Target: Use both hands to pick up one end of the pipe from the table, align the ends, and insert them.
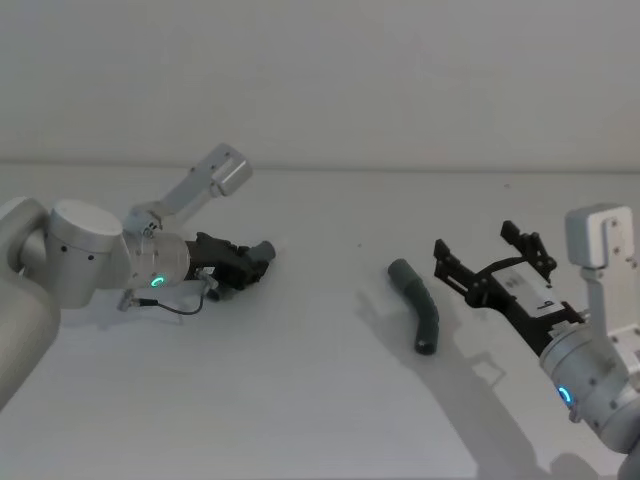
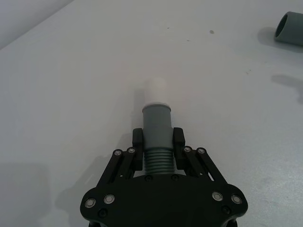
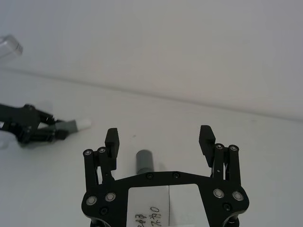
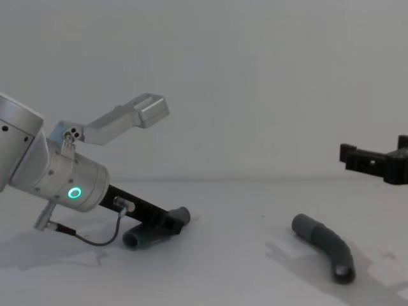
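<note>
While its black fingers (image 2: 137, 138) press in from both sides, the left gripper (image 2: 157, 139) is clenched on the slimmer pipe piece (image 2: 156, 161), bent dark-grey plastic with a ribbed middle. It grips where the ribs meet the smooth grey cuff (image 2: 156, 120), and a whitish tip (image 2: 155, 91) juts out past that cuff. This gripper and its load sit low at the plain off-white bench (image 1: 300, 400), well to the left of the thicker pipe piece (image 1: 422, 312). That thicker piece is a curved dark-grey plastic tube with open ends, and it lies flat on the bench, touching neither gripper. The right gripper (image 1: 485, 250), black with two fingers on a long mount, hangs above the bench just to the right of the thicker pipe piece. Its jaws are spread wide with nothing between them.
</note>
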